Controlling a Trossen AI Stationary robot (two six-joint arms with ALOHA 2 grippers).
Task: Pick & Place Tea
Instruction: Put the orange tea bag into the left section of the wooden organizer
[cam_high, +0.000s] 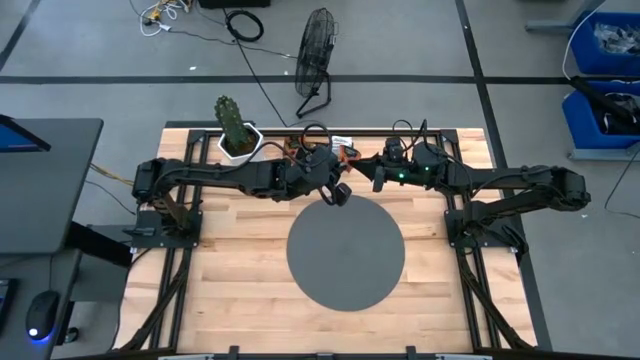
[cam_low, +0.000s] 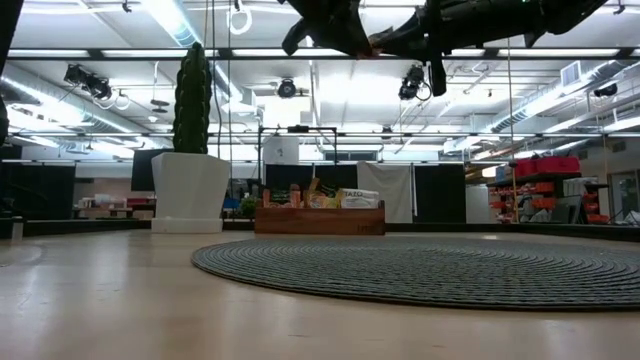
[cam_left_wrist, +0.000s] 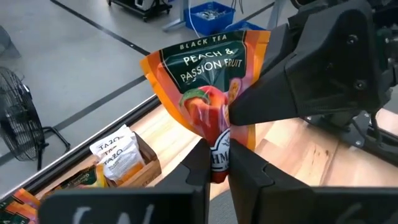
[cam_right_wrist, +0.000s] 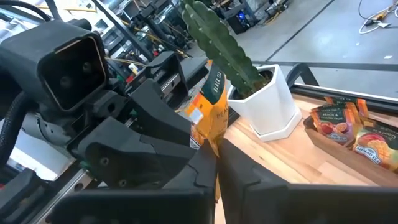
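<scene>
Tea sachet (cam_left_wrist: 208, 93) pinched by left gripper (cam_left_wrist: 217, 163) & seemingly right gripper (cam_right_wrist: 217, 163).

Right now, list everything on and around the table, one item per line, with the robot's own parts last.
Held tea sachet: one, orange and green, peach and passion fruit black tea, in the air between both grippers.
Wooden tray: one, brown, far edge of the table, holding more tea sachets.
Grey disc: one, dark grey, round, middle of the table.
Cactus: one, green, in a white pot at the far left of the table.
Fan: one, black, on the floor beyond the table.
Blue bins: two, on the floor at far right.
Left gripper: shut on the held tea sachet's lower edge.
Right gripper: shut on the same sachet.
</scene>
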